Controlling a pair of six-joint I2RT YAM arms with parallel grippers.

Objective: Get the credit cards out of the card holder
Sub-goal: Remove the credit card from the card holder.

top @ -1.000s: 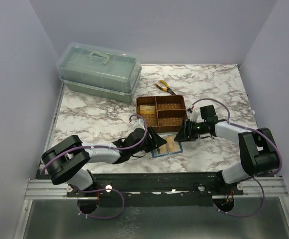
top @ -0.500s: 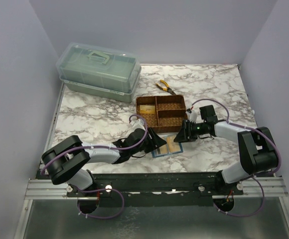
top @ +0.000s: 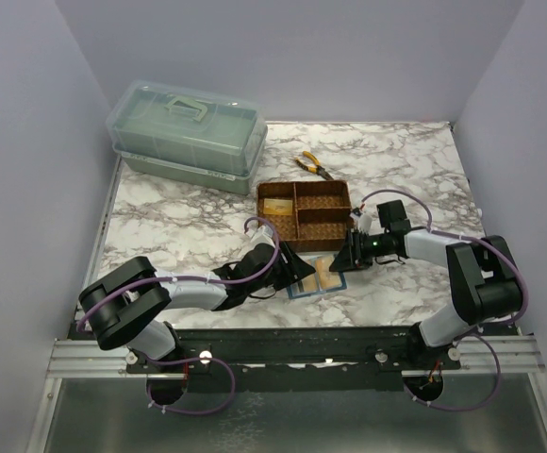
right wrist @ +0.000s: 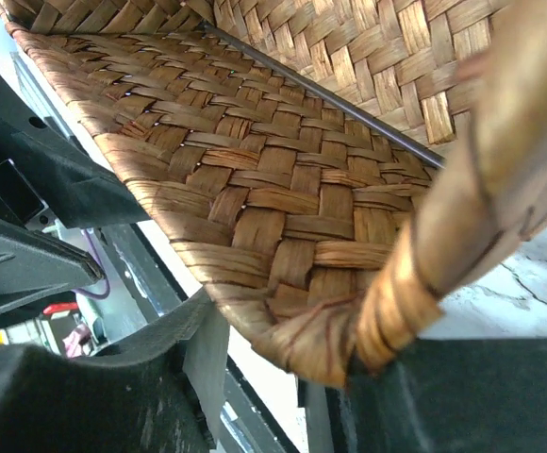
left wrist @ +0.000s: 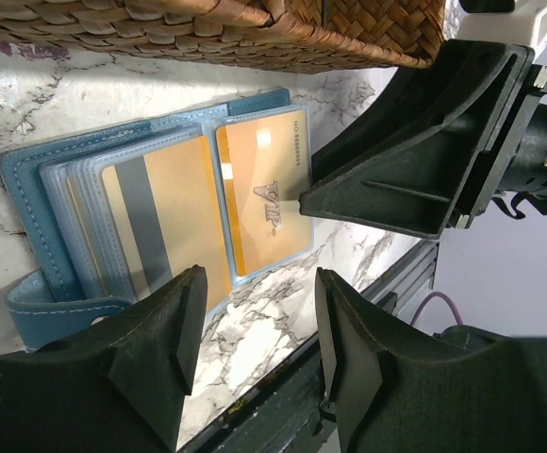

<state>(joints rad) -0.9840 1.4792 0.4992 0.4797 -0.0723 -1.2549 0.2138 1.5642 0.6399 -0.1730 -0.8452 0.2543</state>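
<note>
Evidently little is done: two gold credit cards (left wrist: 259, 189) are seen sleeved in the open card holder (left wrist: 28, 175), left of centre in the left wrist view. The left gripper (left wrist: 259, 302) is held apart over it. The right gripper (left wrist: 304, 200), partly apart, is tipped against one card.

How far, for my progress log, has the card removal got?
Done: the wallet lies open. In hand: the right gripper touches the VIP card with one fingertip while the left gripper hovers open. Left: that card and the striped card sit in their sleeves.
</note>
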